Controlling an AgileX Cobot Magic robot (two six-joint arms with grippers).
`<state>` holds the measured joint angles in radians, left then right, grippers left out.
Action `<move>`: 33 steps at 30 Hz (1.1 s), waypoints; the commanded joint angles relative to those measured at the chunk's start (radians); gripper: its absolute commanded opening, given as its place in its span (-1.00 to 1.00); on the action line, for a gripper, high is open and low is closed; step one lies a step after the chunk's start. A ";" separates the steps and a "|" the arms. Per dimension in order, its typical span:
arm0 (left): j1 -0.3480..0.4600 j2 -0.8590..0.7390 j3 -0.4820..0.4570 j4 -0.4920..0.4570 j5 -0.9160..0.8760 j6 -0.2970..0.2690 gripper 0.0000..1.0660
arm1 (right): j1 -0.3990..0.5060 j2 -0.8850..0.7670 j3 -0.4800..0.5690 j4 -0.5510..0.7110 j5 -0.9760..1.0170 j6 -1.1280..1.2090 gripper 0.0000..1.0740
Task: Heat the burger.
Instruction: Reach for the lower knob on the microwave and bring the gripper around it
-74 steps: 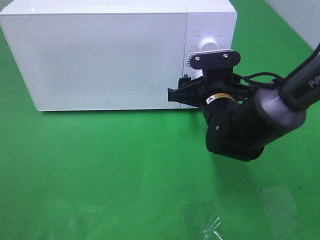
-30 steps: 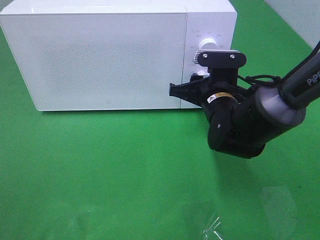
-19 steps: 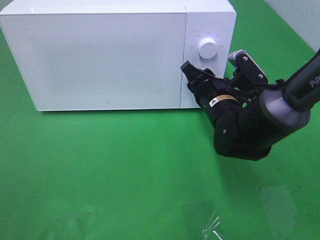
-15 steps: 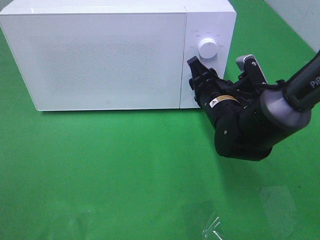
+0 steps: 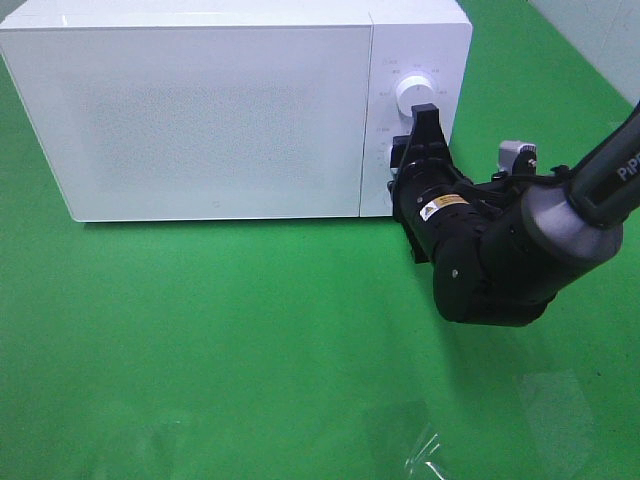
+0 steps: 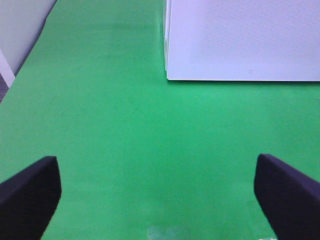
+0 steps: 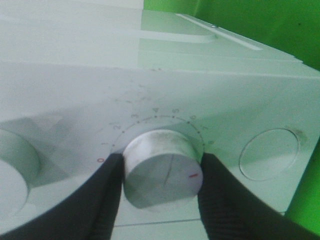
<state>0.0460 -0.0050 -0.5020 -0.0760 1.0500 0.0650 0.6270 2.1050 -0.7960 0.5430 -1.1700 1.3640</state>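
The burger is hidden; none of the views show it. The white microwave (image 5: 210, 110) stands at the back of the green table with its door shut. My right gripper (image 5: 415, 150) is pressed against its control panel, just below the upper dial (image 5: 414, 95). In the right wrist view the two black fingers (image 7: 107, 192) clasp the lower timer dial (image 7: 162, 167) from both sides, and its red mark points past the printed scale. My left gripper (image 6: 160, 190) is open and empty above bare green cloth, a little in front of the microwave's corner (image 6: 240, 40).
A crumpled piece of clear film (image 5: 425, 452) lies near the front edge of the green cloth. A pale wall (image 5: 600, 30) rises at the back right. A second round recess (image 7: 267, 154) sits beside the timer dial on the panel.
My right wrist has rolled about a quarter turn while at the lower dial; the fingers went from lying sideways to standing upright, and the wrist camera swung from the top to the right.
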 commanded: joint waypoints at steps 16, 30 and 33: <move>0.004 -0.021 0.003 -0.005 -0.008 -0.002 0.83 | 0.017 -0.019 -0.055 -0.054 -0.110 -0.015 -0.87; 0.004 -0.021 0.003 -0.005 -0.008 -0.002 0.83 | 0.017 -0.022 -0.031 0.114 -0.107 -0.060 -0.19; 0.004 -0.021 0.003 -0.005 -0.008 -0.002 0.83 | 0.017 -0.022 0.008 0.142 -0.106 -0.059 -0.05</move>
<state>0.0460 -0.0050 -0.5020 -0.0760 1.0500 0.0650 0.6480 2.1040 -0.7960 0.6760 -1.1840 1.3190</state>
